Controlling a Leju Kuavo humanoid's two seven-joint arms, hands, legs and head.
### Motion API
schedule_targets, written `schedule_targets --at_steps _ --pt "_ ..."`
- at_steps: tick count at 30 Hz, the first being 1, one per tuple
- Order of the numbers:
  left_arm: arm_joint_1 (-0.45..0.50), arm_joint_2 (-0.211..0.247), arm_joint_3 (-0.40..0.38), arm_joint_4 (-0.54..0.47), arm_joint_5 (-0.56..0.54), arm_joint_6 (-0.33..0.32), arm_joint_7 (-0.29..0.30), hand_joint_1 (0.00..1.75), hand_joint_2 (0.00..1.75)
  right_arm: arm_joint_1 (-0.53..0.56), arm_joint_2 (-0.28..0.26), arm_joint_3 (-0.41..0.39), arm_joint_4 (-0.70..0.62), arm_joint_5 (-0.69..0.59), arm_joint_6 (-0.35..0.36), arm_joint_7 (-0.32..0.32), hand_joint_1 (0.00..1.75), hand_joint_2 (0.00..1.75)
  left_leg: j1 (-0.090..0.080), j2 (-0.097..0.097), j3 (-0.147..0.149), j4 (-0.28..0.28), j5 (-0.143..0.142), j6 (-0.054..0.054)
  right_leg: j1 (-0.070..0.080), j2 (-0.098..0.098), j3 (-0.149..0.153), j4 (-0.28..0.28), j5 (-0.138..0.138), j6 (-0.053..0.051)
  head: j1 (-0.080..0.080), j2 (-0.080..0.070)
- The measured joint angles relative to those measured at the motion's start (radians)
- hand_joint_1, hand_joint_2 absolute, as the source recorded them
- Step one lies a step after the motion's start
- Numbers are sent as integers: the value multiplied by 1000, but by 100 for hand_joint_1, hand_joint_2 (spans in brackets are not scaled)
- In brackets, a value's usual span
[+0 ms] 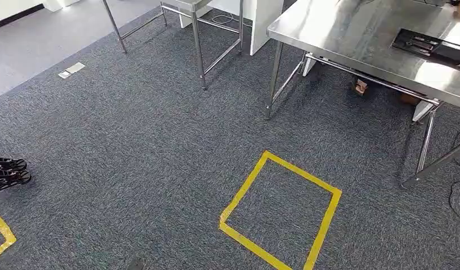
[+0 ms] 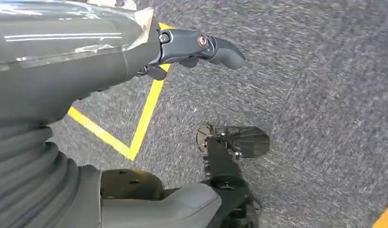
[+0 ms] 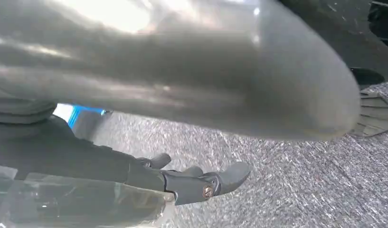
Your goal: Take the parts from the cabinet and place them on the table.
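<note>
Hazards and counts, read from the left of the head view to the right.

1. Left hand [image 1: 9, 173]: one. It hangs low beside the body, fingers [image 2: 215, 50] stretched out straight and holding nothing. Risk: a swinging arm could strike a steel leg during a turn.
2. Yellow tape corner [image 1: 2, 230]: one, on the carpet [image 1: 132, 146] just below that hand.
3. Floor plate [image 1: 71, 70]: one, set flush in the carpet, well apart from the robot. Trip risk looks low.
4. Tape square [image 1: 281, 211]: one, complete, near the counter. Risk: stopping outside it probably leaves the counter out of reach.
5. Steel frame [image 1: 199, 39]: one, at the far side.
6. Counter [image 1: 351, 34]: one, steel. Risk: its legs [image 1: 272, 79] could catch a foot.
7. Part [image 1: 430, 44]: one, dark and flat, lying on the counter top.
8. Cable [image 1: 457, 194]: one, loose on the carpet beside the counter's right legs. Risk: snagging underfoot.
9. Right hand [image 3: 201, 183]: one, hanging down, fingers extended, nothing between them.

With both hands empty, no part is being carried.
</note>
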Motion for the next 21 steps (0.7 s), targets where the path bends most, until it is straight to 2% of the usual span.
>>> schedule_targets --at_steps 21 --pt "-3 0 -18 0 15 1 -18 0 175 2 3 -19 0 17 -6 2 0 0 0 0 5 -6 0 0 0 0 12 -7 1 0 0 0"
